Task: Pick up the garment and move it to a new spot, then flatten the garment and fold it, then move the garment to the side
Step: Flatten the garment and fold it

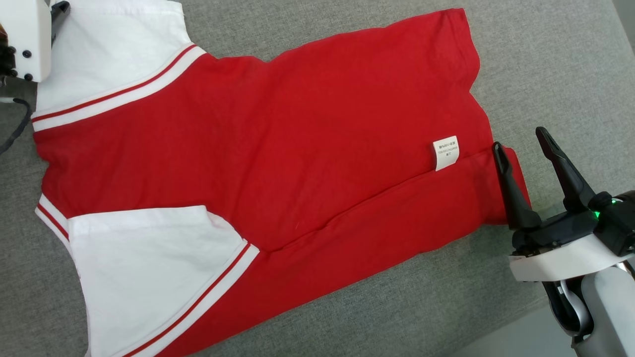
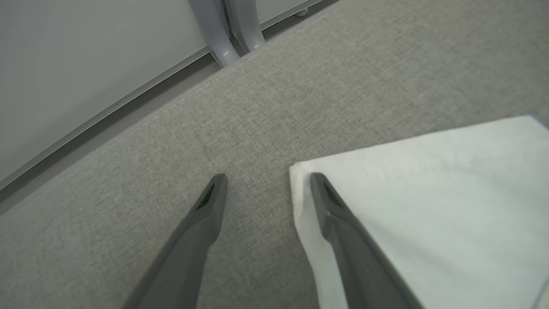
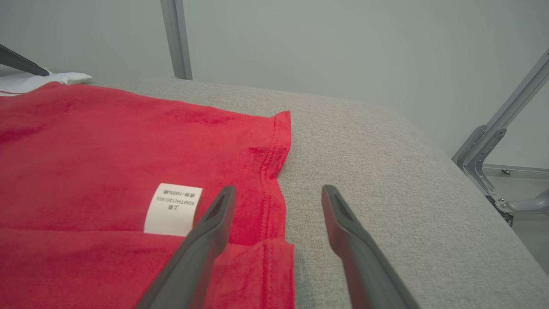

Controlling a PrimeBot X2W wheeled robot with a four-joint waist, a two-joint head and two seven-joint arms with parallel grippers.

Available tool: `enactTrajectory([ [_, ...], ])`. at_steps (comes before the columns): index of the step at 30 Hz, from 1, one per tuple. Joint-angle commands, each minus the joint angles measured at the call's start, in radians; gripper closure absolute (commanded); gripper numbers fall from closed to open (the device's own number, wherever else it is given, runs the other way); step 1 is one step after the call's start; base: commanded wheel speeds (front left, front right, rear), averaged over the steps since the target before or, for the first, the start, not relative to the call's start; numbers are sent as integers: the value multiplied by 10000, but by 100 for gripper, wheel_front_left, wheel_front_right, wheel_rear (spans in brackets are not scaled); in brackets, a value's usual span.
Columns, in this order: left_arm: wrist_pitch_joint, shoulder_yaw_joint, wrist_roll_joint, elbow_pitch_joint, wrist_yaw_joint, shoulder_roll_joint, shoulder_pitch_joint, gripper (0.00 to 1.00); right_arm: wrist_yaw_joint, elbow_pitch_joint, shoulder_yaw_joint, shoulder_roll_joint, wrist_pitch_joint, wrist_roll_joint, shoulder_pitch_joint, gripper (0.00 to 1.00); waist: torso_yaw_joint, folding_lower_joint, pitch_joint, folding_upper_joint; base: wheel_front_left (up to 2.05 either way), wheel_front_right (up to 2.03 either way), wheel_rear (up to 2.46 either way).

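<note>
A red shirt [image 1: 278, 129] with white sleeves lies spread flat on the grey cloth-covered worktop [image 1: 545, 64], its hem to the right and its sleeves to the left. A long strip along its near side is folded over onto the body, and a small white label [image 1: 445, 152] sticks out at the edge of that fold, near the hem. The right end effector [image 3: 279, 189] sits at the near right corner of the shirt with its fingers spread wide and nothing between them: one finger is over the red hem just beside the label, the other over bare grey cloth. The left end effector [image 2: 268, 176] is at the far left, also spread wide and empty, with one finger over the corner of the far sleeve [image 2: 429, 193] and the other over the worktop.
</note>
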Motion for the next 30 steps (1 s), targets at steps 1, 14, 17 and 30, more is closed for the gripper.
enactTrajectory([
  [1,106,-56,23,117,39,40,-110,2,-7,27,10,38,-15,54,-122,0,-30,0,53,-1,0,0,0],
  [14,622,-944,-984,-634,-7,357,79,100,-7,830,375,191,-13,1180,-581,0,-224,0,-48,-1,0,0,0],
  [17,176,-1191,-1173,-904,-6,611,164,100,-7,1870,1272,-297,341,2175,-1545,0,-243,0,-293,-1,0,0,0],
  [30,-407,-2106,-2176,-1828,-8,997,344,100,-6,4394,2683,-1037,7034,5024,-6113,0,421,0,-1011,-1,0,0,0],
])
